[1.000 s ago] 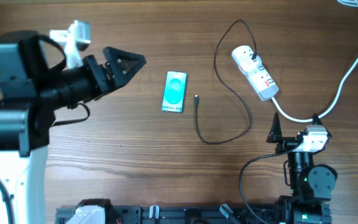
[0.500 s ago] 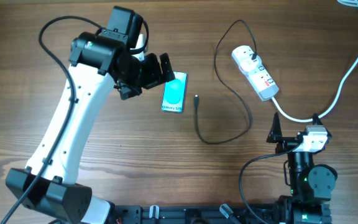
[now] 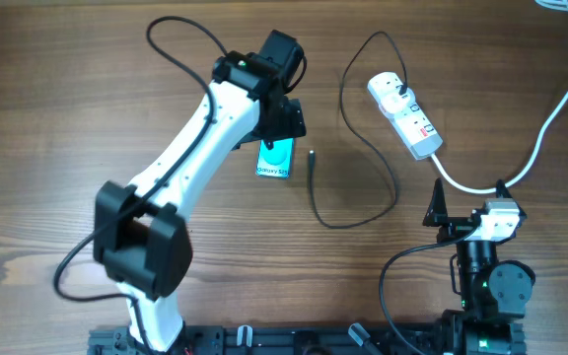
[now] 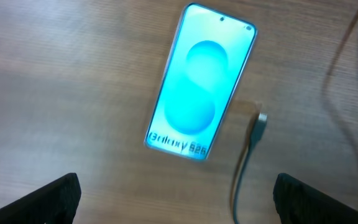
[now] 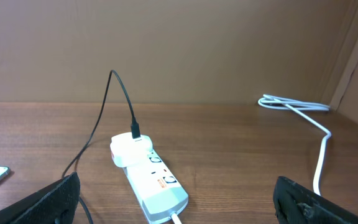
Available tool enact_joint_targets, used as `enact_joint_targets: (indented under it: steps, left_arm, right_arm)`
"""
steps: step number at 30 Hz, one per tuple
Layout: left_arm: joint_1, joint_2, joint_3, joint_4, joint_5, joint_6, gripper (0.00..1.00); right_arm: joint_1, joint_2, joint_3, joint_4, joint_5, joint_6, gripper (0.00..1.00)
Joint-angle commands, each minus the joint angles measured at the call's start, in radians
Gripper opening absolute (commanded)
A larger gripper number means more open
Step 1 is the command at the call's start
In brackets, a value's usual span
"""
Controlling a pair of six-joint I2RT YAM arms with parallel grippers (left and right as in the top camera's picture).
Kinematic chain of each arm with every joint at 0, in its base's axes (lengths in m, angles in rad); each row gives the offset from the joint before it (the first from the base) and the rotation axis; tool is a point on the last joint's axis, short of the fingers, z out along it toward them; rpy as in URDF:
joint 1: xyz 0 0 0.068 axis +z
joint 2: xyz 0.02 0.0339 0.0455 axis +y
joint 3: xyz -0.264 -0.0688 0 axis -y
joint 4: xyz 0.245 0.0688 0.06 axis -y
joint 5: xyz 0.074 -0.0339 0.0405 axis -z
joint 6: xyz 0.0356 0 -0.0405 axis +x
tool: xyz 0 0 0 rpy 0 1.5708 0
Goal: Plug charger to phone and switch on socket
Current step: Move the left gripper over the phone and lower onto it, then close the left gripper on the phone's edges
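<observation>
While the left arm (image 3: 180,163) stretches across the tabletop (image 3: 67,99) in the overhead view, the left gripper (image 3: 278,132) hangs over the far end of the phone (image 3: 275,164), which lies flat, screen up. The charger (image 3: 394,182) loops from the socket (image 3: 405,115) round to its connector tip (image 3: 311,155), just beside the phone. The right gripper (image 3: 466,202) sits off at the right side, well apart from both. From the left wrist, the left gripper (image 4: 179,202) is spread wide and empty, with the phone (image 4: 201,87) below and the connector tip (image 4: 261,120) beside its lower corner, not touching. From the right wrist, the right gripper (image 5: 179,202) is likewise spread and empty; the socket (image 5: 151,174) lies ahead with the charger (image 5: 120,93) plugged into its far end and the white cord (image 5: 303,109) off to the right.
</observation>
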Motion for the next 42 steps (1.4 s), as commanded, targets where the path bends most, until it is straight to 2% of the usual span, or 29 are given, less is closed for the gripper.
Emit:
enact_joint_targets:
  steps: [1,5,10,34,42]
  left_arm:
    - [0.005,0.097,0.005,0.049,0.001,0.154,1.0]
    - [0.011,0.134,0.005,0.123,-0.014,0.163,1.0]
    - [0.011,0.149,-0.01,0.172,0.043,0.282,1.0]
    - [0.011,0.315,-0.01,0.178,0.058,0.238,1.0]
    - [0.011,0.321,-0.01,0.157,0.087,0.238,1.0]
  right_arm:
    - [0.003,-0.004,-0.001,0.003,0.013,0.014,1.0]
    - [0.003,-0.004,-0.001,0.003,0.013,0.014,1.0]
    - [0.003,-0.004,-0.001,0.003,0.013,0.014,1.0]
    - [0.003,-0.004,-0.001,0.003,0.013,0.014,1.0]
    - [0.003,-0.004,-0.001,0.003,0.013,0.014,1.0]
